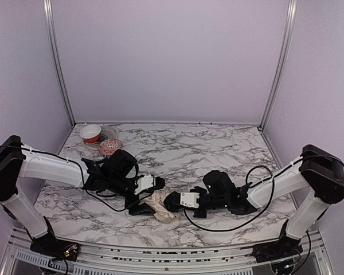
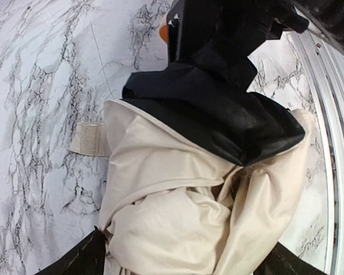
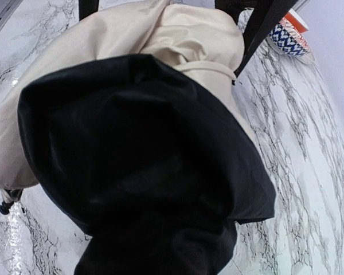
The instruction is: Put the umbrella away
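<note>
The left gripper (image 1: 143, 203) stands wide open, its fingers (image 2: 83, 258) straddling the cream bundle without clamping it. The right gripper (image 1: 171, 200) is buried in black lining that gathers into its jaws, and it appears closed on a fold of that cloth. The umbrella (image 1: 160, 207) lies collapsed on the worktop (image 1: 218, 143) between the two grippers, close to the near edge. Its canopy is loose and unwrapped, and the closure strap (image 2: 90, 139) lies flat and free on the marble to one side. Hazard: only cloth appears to be held, not the shaft, so a pull by the right gripper is likely to drag out or unfold the canopy rather than move the umbrella as a unit. Hazard: with the left gripper open, nothing restrains the bundle on that side, and it can spread or slide toward the near edge. Hazard: if the left gripper closes where it stands, it may trap slack cloth and miss the strap. Orientation: in the top view the bundle is slightly elongated, its long axis running from the gap between the grippers obliquely toward the near edge. Neither shaft nor handle is visible, so which end points where cannot be determined.
</note>
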